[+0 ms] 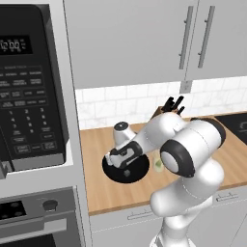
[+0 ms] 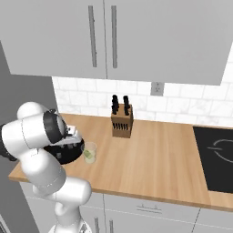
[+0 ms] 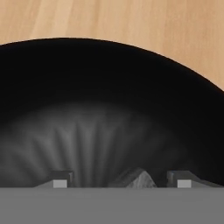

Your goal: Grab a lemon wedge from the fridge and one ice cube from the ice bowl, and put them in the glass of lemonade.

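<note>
- The robot's hand reaches down inside the black ice bowl on the wooden tabletop, its fingers on either side of a grey ice cube.
- The fingers are apart; whether they grip the cube cannot be told.
- The glass of lemonade stands just beside the bowl, likely so the carry is brief.

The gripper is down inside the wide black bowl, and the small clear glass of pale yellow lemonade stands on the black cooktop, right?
Not quite. The gripper is down inside the wide, shallow black bowl, but the small clear glass of pale yellow lemonade stands on the wooden counter, right beside the bowl. The black cooktop lies at the far end of the counter. The right base view shows this.
</note>
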You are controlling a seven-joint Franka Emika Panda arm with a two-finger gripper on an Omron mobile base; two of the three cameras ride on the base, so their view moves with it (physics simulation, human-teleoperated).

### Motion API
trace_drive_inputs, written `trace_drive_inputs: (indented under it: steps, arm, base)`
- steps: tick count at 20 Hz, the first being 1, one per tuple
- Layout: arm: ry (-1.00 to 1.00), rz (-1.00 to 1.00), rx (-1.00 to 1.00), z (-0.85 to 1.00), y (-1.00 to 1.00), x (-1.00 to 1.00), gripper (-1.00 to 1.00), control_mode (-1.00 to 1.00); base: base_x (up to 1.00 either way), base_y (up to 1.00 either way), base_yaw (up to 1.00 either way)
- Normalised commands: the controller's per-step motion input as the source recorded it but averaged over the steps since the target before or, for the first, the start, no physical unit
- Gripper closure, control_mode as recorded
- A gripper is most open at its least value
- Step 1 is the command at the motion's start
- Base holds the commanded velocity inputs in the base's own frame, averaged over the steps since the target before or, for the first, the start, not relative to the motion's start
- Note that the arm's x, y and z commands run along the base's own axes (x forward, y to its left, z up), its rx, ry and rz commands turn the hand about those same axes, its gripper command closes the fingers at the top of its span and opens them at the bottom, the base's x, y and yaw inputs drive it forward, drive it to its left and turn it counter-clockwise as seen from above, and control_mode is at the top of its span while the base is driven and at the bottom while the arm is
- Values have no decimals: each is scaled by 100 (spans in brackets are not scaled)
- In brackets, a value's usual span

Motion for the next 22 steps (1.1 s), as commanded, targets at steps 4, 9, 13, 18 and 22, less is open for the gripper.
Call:
trace_drive_inputs:
  steps: [4,9,13,18,22]
  arm:
    - [-2,1,0,-11,-15,-5,-100,-100]
    - [-2,1,0,-1,-14,-4,-100,-100]
    - [4,0,0,-25,0,0,100,-100]
    - [2,0,0,-19,-7,-8,100,-100]
    - [0,0,0,-2,-9,-9,100,-100]
  base:
    - [0,0,0]
    - [0,0,0]
    - [0,0,0]
    - [0,0,0]
    - [0,0,0]
